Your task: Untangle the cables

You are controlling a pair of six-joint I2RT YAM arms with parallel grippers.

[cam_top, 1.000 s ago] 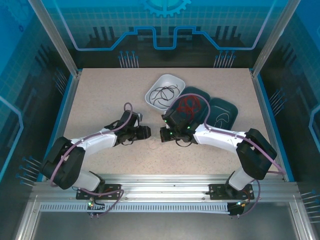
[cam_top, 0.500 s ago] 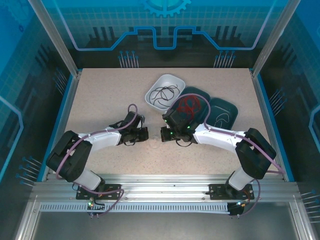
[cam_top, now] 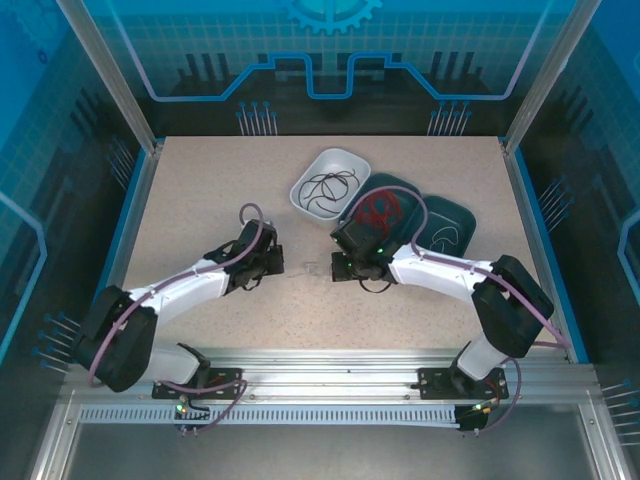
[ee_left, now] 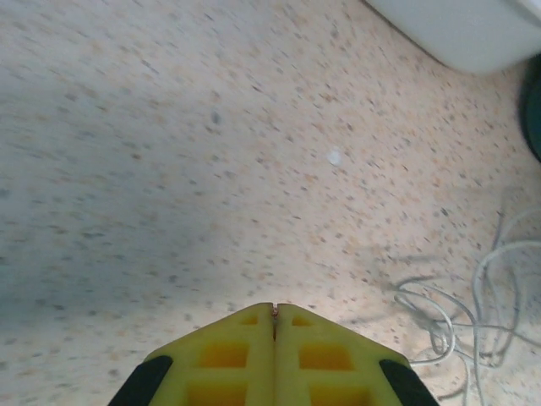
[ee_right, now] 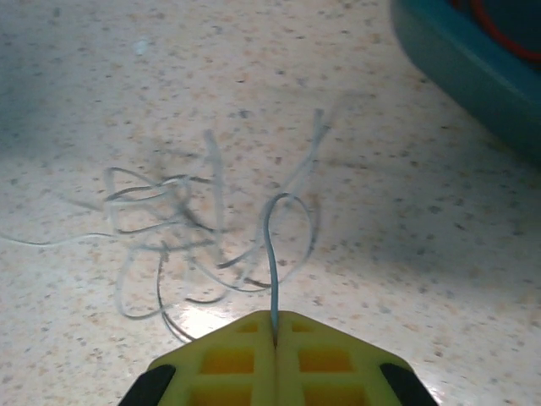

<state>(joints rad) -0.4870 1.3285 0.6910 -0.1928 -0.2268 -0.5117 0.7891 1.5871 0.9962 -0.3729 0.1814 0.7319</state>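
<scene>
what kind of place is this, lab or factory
Likely a robot lab test cell: a table enclosed by an aluminium frame and blue panels, a left arm and right arm bolted at its near edge, a white cable between them.

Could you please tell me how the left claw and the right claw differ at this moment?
The right claw pinches a strand of the white cable, and so does the left claw. That cable's tangle lies straight ahead of the right claw but off to one side of the left claw. Both are shut and have yellow tips.
</scene>
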